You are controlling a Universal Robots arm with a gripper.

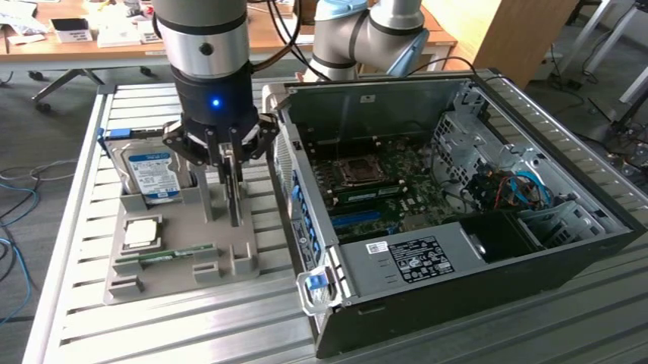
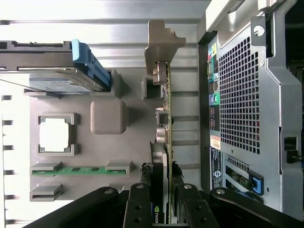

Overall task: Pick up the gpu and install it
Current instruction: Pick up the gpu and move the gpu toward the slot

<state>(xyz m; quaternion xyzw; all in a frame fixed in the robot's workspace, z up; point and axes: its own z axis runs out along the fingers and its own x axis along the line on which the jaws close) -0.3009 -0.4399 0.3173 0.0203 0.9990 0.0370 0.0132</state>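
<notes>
Computer case (image 1: 486,258) lies open beside the gray parts holder (image 1: 172,254), above which the gpu (image 2: 164,118) hangs on edge. The gripper (image 2: 160,172), about half closed, clamps both faces at the end away from the card's bracket (image 2: 161,42). The card is probably light, stiff and fragile; flat faces suit gripping.

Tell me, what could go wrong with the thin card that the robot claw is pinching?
The gripper pinches the thin black-and-green gpu card on edge, so it might tilt or slip. Its lower edge hangs above the grey plastic holder and could snag when lowered. The silver blue-labelled hard drive and the open black computer case stand close on either side; a swing might bump them.
</notes>
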